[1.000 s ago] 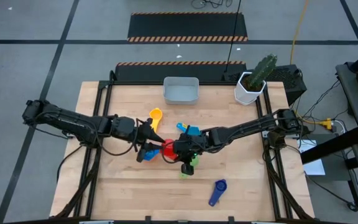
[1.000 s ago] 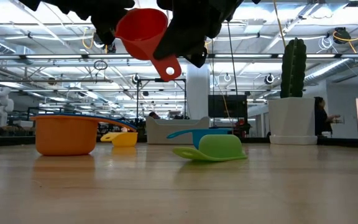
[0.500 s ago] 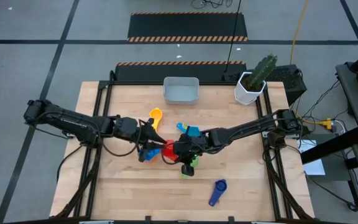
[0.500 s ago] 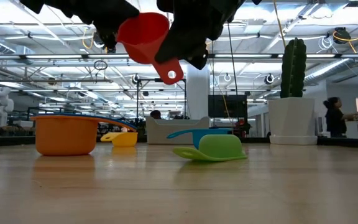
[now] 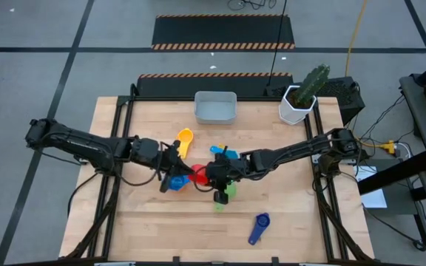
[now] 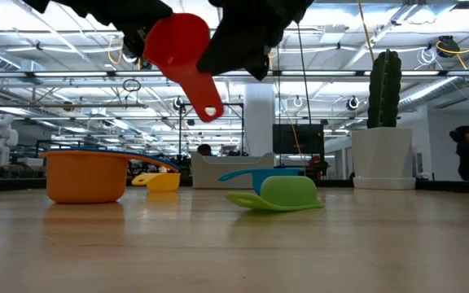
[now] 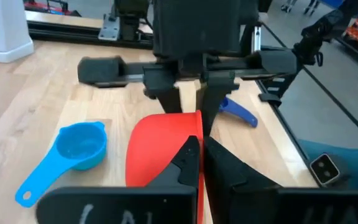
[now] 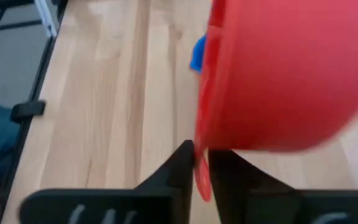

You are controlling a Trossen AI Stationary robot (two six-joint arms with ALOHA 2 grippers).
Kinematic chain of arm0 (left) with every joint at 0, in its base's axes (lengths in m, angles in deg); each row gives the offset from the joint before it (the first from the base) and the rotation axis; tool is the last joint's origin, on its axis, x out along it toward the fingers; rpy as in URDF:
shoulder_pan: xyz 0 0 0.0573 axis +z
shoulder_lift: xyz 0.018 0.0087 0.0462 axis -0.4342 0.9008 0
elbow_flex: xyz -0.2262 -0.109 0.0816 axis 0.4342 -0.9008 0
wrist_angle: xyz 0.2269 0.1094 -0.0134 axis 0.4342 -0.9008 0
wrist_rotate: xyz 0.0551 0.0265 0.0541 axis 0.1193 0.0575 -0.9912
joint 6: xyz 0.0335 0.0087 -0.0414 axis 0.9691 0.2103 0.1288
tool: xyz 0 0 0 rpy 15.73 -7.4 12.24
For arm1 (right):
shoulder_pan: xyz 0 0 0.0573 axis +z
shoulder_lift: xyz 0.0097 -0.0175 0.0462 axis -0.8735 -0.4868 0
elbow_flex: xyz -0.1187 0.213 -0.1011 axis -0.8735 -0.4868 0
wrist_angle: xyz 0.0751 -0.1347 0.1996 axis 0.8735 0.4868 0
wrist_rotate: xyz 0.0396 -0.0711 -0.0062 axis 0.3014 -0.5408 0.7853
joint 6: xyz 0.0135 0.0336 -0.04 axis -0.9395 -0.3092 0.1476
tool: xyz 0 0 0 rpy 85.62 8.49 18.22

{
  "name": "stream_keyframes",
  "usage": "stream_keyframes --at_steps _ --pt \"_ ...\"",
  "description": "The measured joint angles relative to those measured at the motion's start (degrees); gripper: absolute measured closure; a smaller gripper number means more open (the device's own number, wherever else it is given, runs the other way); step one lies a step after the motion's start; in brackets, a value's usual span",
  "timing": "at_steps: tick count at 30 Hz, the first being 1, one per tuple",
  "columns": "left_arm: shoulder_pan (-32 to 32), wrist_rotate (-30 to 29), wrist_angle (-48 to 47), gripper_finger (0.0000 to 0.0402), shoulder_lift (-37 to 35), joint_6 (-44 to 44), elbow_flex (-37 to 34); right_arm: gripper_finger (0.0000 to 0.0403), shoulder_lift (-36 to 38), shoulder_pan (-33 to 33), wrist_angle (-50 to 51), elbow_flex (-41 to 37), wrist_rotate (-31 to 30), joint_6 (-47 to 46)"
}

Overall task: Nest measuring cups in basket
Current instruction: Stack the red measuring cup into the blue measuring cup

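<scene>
The red measuring cup (image 5: 198, 176) is in the air over the table's middle, between my two grippers. My left gripper (image 5: 185, 174) comes at it from the left and my right gripper (image 5: 208, 176) from the right; the left is shut on it, the right is opening. In the low view the red cup (image 6: 177, 39) is tilted, its handle (image 6: 203, 96) slanting down. On the table lie the yellow cup (image 5: 186, 137), blue cup (image 5: 176, 182), light blue cup (image 5: 228, 155), green cup (image 5: 228, 192), dark blue cup (image 5: 259, 225) and orange cup (image 6: 88, 175). The basket (image 5: 215, 108) stands near the far edge. My left gripper (image 7: 201, 155) pinches the red cup's rim (image 7: 199, 127) between its two fingers, coming level from the table's left. The cup is lifted clear and lies tipped on its side. My right gripper (image 8: 201, 162) is opening around the thin red edge (image 8: 202, 140) on the opposite side of the cup, slanting down from the table's right. Whether that edge is rim or handle root I cannot tell. The bowl (image 8: 291, 74) stands beyond the fingers, clear of the table.
A white pot with a cactus (image 5: 299, 102) stands at the far right corner. The cups cluster under and around the grippers; the green cup (image 6: 277, 194) lies upside down nearest the low camera. Bare wood lies along the near edge (image 5: 161, 236) and left side.
The red cup has tipped further between the two grippers: its handle has swung lower and the bowl has shifted a little toward the table's left. The left gripper has shut on it, and the right gripper is now opening.
</scene>
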Motion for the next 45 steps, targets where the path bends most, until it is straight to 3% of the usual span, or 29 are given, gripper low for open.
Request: stream_keyframes --at_steps 5,10,15,22,28,33,39,45 --pt "-0.3 -1.6 -5.7 0.0397 -6.5 0.0 0.0 0.0289 0.4 0.1 1.1 0.0 -3.9 0.5" --pt "-3.0 -8.3 -11.8 0.0396 -14.0 0.7 0.0 0.0235 1.3 0.0 1.7 0.0 -4.1 0.8" --pt "-7.6 -15.5 -13.7 0.0395 -21.1 1.2 -0.5 0.0207 1.8 0.1 2.1 0.0 -4.6 2.9" --pt "-10.1 -18.3 -1.5 0.0395 -27.0 2.7 -8.9 0.0202 1.8 0.2 -1.4 -1.3 -11.2 10.1" --pt "-9.3 -18.7 16.1 0.0394 -29.5 3.7 -17.9 0.0202 3.4 0.0 -13.4 -6.8 -11.0 14.5" --pt "-7.7 -18.8 28.8 0.0394 -29.6 2.7 -23.9 0.0202 6.0 -0.5 -17.9 -9.5 -11.5 17.7" --pt "-7.1 -18.8 33.6 0.0394 -31.1 -2.2 -26.4 0.0202 8.6 1.3 -16.8 -11.2 -26.6 29.9" --pt "-7.1 -22.4 33.5 0.0394 -31.5 -6.6 -26.5 0.0202 9.0 5.0 -28.8 -14.8 -38.6 50.1"
